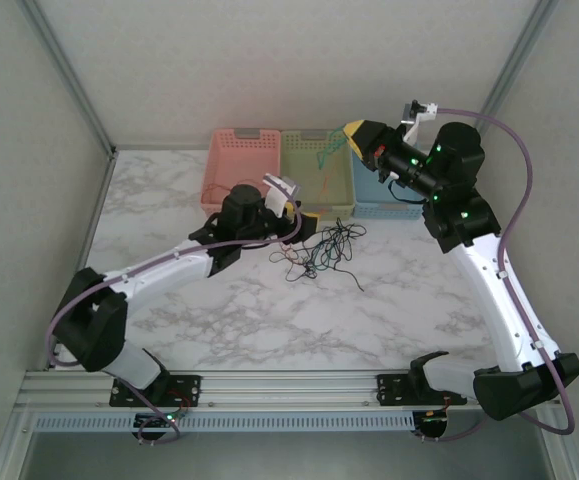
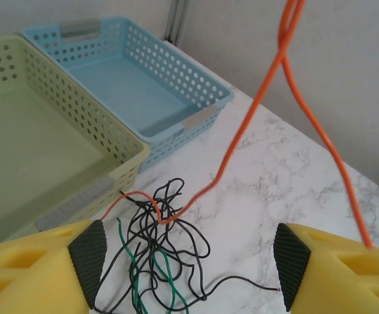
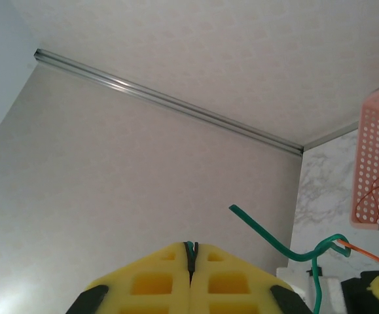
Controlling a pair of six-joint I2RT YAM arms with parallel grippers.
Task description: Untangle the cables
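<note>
The cables (image 1: 324, 248) lie as a loose tangle of black, green and orange wires on the marble table in front of the baskets. My left gripper (image 1: 296, 215) hovers just left of the tangle, open, and the tangle (image 2: 153, 245) sits below its pads (image 2: 88, 258) with nothing gripped. An orange cable (image 2: 268, 85) rises from the tangle up out of the left wrist view. My right gripper (image 1: 357, 135) is raised over the baskets, shut (image 3: 190, 254) on a green cable (image 3: 274, 242). The orange cable (image 3: 372, 258) hooks over the green one's bend.
Three baskets stand in a row at the back: pink (image 1: 241, 170), green (image 1: 316, 180) and blue (image 1: 384, 195). The green basket (image 2: 19, 131) and blue basket (image 2: 143, 85) lie just beyond the tangle. Bare marble (image 1: 269, 310) stretches toward the arm bases.
</note>
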